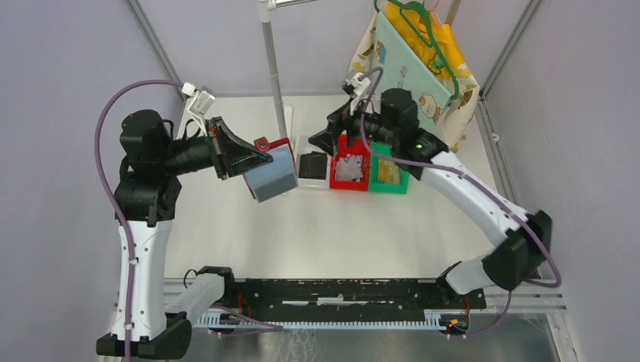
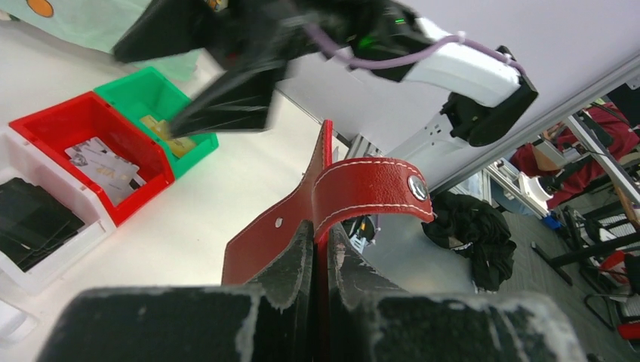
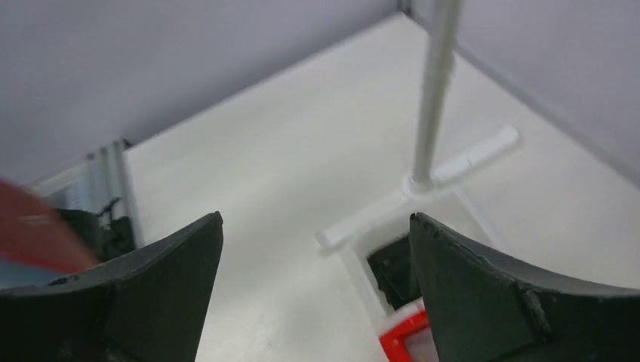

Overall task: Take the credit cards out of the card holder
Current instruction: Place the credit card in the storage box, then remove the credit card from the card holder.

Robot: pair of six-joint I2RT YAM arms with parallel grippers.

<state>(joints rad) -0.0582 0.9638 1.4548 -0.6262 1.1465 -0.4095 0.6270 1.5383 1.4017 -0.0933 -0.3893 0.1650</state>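
Aloft, item one: the card holder [image 1: 270, 172], dark red, hanging above the table [image 1: 340, 226] to the left of the bins and touching none of them. We note a greyish clear sleeve turned up toward the overhead view, and the closing tab [image 2: 370, 192] curled loose with its snap undone. Whether any card sits in that sleeve we cannot tell.

Item two: the left gripper [image 2: 318, 241], jaws pressed together on the holder's red cover, pinching it at one edge.

Item three: the credit cards [image 1: 388, 173], golden-yellow, lying in the green bin [image 2: 147, 87]; we judge these already taken out.

Item four: the right gripper [image 3: 313, 226], fingers spread wide with nothing between them, hovering over the far side of the row of bins.

Item five, surroundings: red bin [image 2: 72, 124] holding pale cards; white tray [image 2: 60, 256] holding black cards; a white stand [image 3: 434, 98] behind.

Relation we mark for the coming move: the holder lies to the right gripper's left, near but apart, with the white tray below the gap. Its long axis runs from the tab end at the far side toward the near side, slightly slanted. The right arm is the free one, so we judge that it must travel leftward to meet the sleeve's open edge, which we cannot locate from these views.
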